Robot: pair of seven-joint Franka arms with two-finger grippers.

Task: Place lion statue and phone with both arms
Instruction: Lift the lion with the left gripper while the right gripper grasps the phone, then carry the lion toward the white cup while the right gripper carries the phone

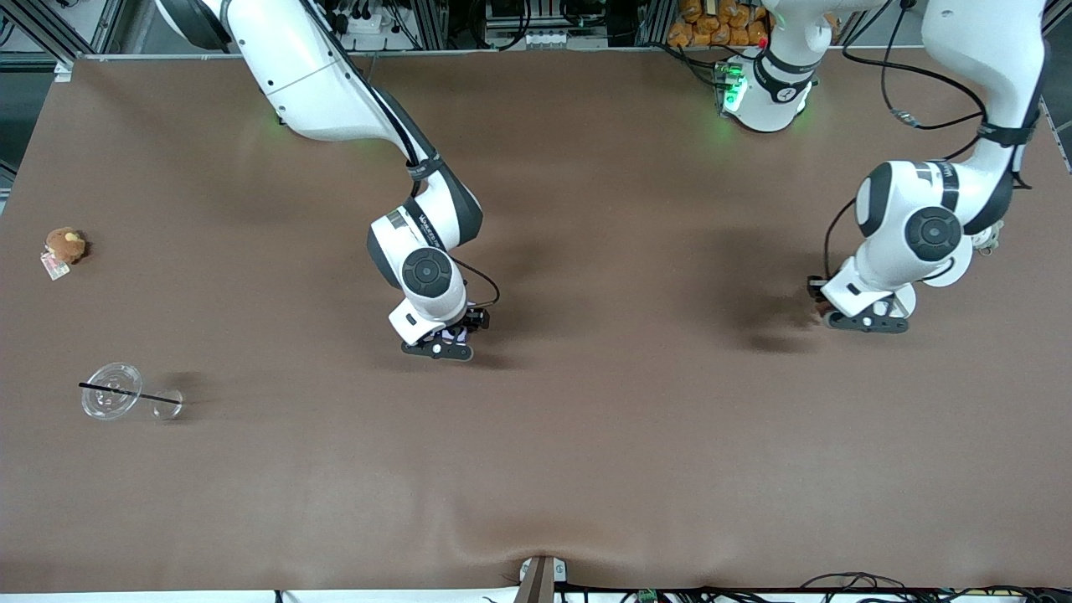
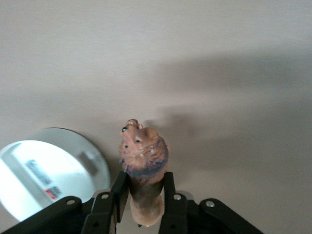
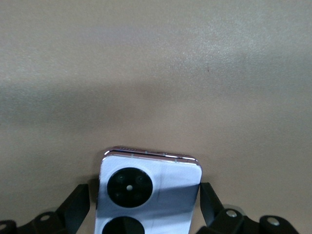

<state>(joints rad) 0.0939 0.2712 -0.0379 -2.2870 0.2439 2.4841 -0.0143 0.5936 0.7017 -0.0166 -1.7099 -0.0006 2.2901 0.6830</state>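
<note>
My left gripper (image 1: 822,303) is low over the table at the left arm's end. It is shut on the lion statue (image 1: 816,310), a small reddish-brown figurine. In the left wrist view the lion statue (image 2: 144,153) sits between the black fingers of the left gripper (image 2: 145,183), with its darker head pointing to the top of the view. My right gripper (image 1: 452,335) is low over the middle of the table, open around the phone (image 1: 457,333). In the right wrist view the pale lavender phone (image 3: 165,173) shows its black camera circles between the fingers of the right gripper (image 3: 145,187).
A white round-headed lamp (image 2: 44,170) stands right beside the left gripper and also shows in the front view (image 1: 950,270). A grey-white plush (image 1: 988,239) lies by it. A brown plush with a tag (image 1: 64,244) and a tipped clear cup with a black straw (image 1: 113,400) lie far out on the right arm's side of the table.
</note>
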